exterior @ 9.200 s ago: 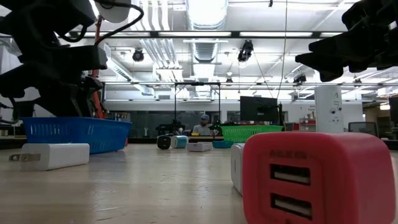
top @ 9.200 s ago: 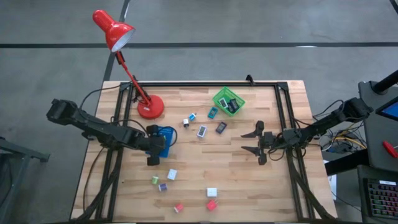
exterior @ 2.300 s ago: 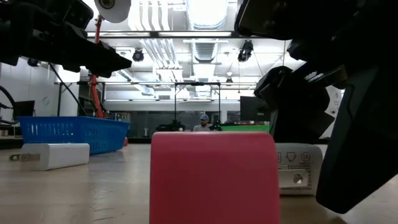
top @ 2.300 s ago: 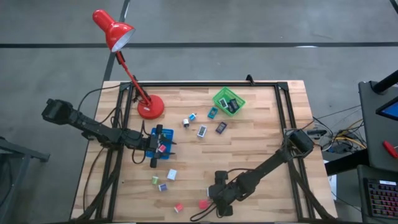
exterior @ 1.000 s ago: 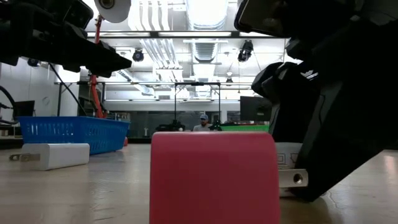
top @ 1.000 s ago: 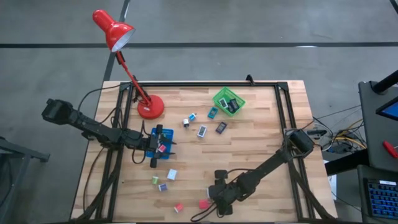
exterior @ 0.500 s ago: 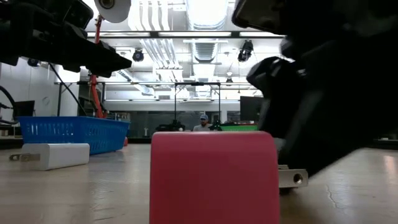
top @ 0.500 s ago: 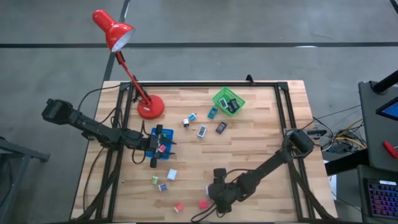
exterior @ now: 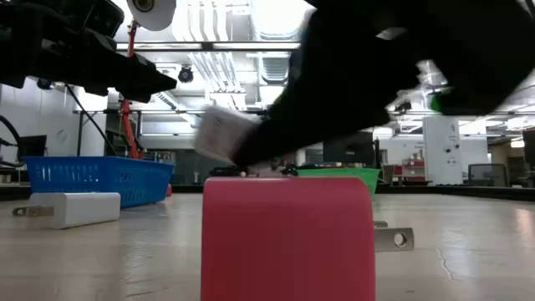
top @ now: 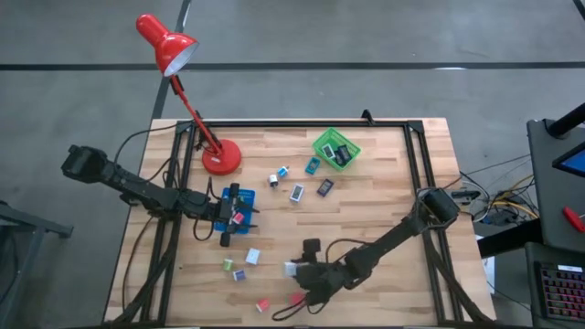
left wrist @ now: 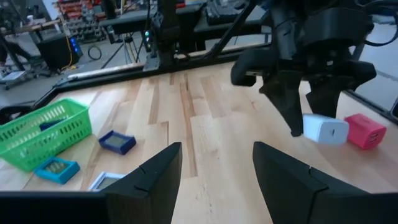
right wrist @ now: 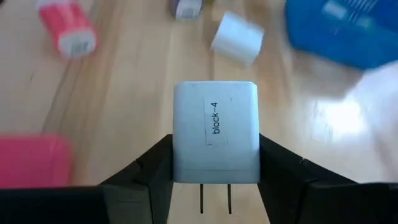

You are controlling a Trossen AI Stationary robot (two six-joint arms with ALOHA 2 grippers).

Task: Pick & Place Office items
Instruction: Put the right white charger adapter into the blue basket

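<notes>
— Far left? Lamp at the back corner of the surface, red base beside the frame rail.

— And the left claw? Hovering over the blue tray, fingers spread, nothing between them. Red piece seen in the tray just by the fingertips.

— Loose items nearby? White block on the wood in front of the tray; green and purple cubes just beside it; small red piece near the front edge.

— Middle of the surface? Three flat pieces and two small plugs: white-blue plug, white-black plug, white-framed one, teal one, dark one. Green basket behind them, dark pieces inside.

— Right claw? Reaching in low over the front of the surface, pinching a white charger, labelled "block-4", prongs pointing back toward the wrist. Lifted clear of the wood in the low view.

— Anything under it? Red charger just beside, resting on the surface, filling the foreground in the low view.
</notes>
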